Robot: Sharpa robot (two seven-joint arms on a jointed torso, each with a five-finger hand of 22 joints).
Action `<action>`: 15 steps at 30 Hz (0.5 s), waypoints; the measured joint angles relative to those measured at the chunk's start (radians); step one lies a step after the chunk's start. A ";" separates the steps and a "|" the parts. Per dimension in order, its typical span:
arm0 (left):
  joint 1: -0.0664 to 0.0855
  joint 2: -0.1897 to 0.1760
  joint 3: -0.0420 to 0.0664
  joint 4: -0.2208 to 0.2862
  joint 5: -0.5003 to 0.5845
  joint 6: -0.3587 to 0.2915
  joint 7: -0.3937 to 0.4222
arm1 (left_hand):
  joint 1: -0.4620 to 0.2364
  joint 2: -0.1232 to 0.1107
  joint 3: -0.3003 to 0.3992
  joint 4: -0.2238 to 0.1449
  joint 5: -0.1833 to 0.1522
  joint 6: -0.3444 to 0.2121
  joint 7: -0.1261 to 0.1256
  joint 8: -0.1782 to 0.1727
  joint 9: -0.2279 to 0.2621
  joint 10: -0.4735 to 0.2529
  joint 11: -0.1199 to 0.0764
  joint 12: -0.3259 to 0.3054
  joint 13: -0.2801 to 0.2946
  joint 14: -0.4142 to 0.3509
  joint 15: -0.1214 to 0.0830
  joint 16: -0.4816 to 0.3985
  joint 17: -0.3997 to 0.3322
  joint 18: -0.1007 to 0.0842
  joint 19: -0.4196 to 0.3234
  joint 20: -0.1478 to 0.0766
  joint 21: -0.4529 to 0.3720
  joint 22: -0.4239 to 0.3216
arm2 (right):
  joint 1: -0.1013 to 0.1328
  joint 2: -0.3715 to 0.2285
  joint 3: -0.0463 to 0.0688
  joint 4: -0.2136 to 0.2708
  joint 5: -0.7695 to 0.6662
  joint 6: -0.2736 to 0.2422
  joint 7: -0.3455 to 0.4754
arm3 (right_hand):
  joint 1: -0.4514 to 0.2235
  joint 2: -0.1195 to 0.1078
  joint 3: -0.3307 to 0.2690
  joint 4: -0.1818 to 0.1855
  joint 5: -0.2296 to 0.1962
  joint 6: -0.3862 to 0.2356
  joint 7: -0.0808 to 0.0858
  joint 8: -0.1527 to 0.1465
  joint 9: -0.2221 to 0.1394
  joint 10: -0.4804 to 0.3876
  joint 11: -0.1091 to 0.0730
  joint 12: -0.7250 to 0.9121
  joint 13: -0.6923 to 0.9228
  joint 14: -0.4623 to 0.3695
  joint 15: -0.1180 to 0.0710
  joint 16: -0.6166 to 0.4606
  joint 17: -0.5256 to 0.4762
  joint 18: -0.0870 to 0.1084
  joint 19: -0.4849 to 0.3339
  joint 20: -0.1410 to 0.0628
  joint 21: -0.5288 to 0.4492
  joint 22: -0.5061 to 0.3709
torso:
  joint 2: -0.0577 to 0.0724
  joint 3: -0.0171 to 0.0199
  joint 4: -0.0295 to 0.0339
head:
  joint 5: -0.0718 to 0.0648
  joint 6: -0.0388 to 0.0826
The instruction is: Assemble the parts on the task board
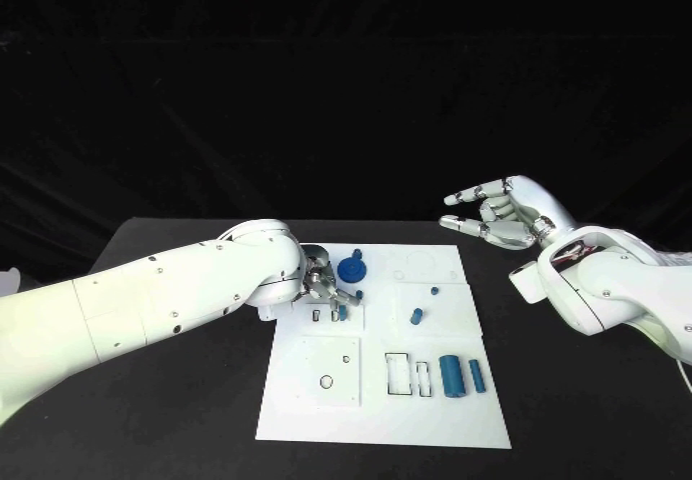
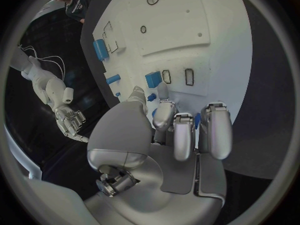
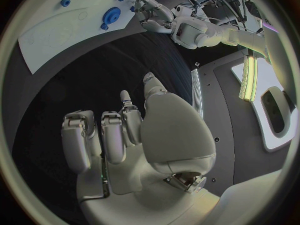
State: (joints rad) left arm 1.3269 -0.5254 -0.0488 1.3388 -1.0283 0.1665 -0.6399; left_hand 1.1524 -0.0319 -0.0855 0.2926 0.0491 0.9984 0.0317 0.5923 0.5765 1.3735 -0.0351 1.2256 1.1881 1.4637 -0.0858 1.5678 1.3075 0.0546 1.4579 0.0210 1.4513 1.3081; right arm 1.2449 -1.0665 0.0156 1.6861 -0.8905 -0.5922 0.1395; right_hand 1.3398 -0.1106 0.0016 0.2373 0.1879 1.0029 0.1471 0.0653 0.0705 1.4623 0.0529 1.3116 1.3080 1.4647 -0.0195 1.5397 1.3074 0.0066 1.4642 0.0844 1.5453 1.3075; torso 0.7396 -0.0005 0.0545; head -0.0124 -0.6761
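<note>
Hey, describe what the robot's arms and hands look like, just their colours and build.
Both arms are smooth, glossy white shells with rounded, bulbous segments and small dark screw dots. The left hand and the right hand are silver metal, with blocky segmented fingers and a domed, smooth back. A red-marked fitting sits at the right wrist in the head view.

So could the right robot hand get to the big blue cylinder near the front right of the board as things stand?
Probably yes. The right robot hand hovers open beyond the board's right edge, and nothing stands over the big blue cylinder; the left robot hand works farther back.
</note>
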 measured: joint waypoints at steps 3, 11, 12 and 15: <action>0.000 0.005 -0.001 -0.006 -0.001 0.008 -0.002 | 0.006 -0.005 0.018 -0.001 0.000 0.000 0.000 0.005 0.008 0.003 -0.002 0.000 0.002 0.000 0.000 0.000 0.000 0.000 0.002 -0.002 0.000 0.000 | 0.000 0.000 0.000 0.000 0.000 0.001 -0.001 | 0.000 0.000 0.000 0.000 0.000 0.000 0.000 0.000 0.000 0.000 0.000 0.000 0.000 0.000 0.000 0.000 0.000 0.000 0.000 0.000 0.000 0.000 | 0.000 0.0000 0.0005 | 0.000 -0.003; 0.000 0.008 -0.003 -0.010 -0.005 0.025 -0.005 | 0.005 -0.019 0.086 0.000 0.000 -0.009 -0.002 0.011 0.037 0.003 -0.002 0.006 0.006 0.004 -0.004 0.000 0.000 0.000 0.004 -0.004 0.001 0.000 | 0.000 0.003 0.000 -0.002 0.001 0.004 -0.002 | 0.000 0.000 -0.003 -0.003 0.000 0.000 0.000 0.000 0.000 0.000 0.000 0.000 0.000 0.000 0.000 0.000 0.000 0.000 0.000 0.000 0.000 0.000 | 0.000 0.0000 0.0010 | 0.002 -0.007; 0.000 0.009 -0.003 -0.010 -0.005 0.027 -0.005 | 0.005 -0.019 0.092 0.000 0.000 -0.009 -0.002 0.011 0.040 0.002 -0.002 0.006 0.007 0.004 -0.004 0.000 0.000 0.000 0.004 -0.004 0.001 0.000 | 0.000 0.003 0.000 -0.002 0.001 0.005 -0.003 | 0.000 0.000 -0.003 -0.003 0.000 0.000 0.000 0.000 0.000 0.000 0.000 0.000 0.000 0.000 0.000 0.000 0.000 0.000 0.000 0.000 0.000 0.000 | 0.000 0.0000 0.0009 | 0.002 -0.007; 0.000 0.010 -0.003 -0.011 -0.006 0.033 -0.006 | 0.000 -0.024 0.098 -0.001 0.000 -0.009 -0.002 0.011 0.043 0.002 -0.002 0.006 0.008 0.004 -0.004 0.000 0.000 0.000 0.004 -0.004 0.005 0.000 | 0.000 0.004 0.000 -0.003 0.001 0.006 -0.003 | 0.000 0.000 -0.003 -0.003 0.000 0.000 0.000 0.000 0.000 0.000 0.000 0.000 0.000 0.000 0.000 0.000 0.000 0.000 0.000 0.000 0.000 0.000 | 0.000 0.0000 0.0009 | 0.002 -0.007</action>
State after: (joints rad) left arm 1.3268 -0.5156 -0.0515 1.3281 -1.0340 0.1994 -0.6458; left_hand 1.1524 -0.0556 0.0128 0.2917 0.0491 0.9894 0.0299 0.6030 0.6197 1.3759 -0.0376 1.2313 1.1963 1.4674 -0.0895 1.5677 1.3075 0.0546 1.4614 0.0175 1.4561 1.3079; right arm 1.2449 -1.0620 0.0155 1.6835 -0.8897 -0.5862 0.1365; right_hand 1.3398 -0.1106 -0.0012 0.2345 0.1879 1.0029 0.1471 0.0653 0.0704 1.4623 0.0529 1.3117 1.3080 1.4647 -0.0196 1.5397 1.3073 0.0067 1.4642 0.0844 1.5453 1.3073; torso 0.7392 -0.0005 0.0553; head -0.0102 -0.6834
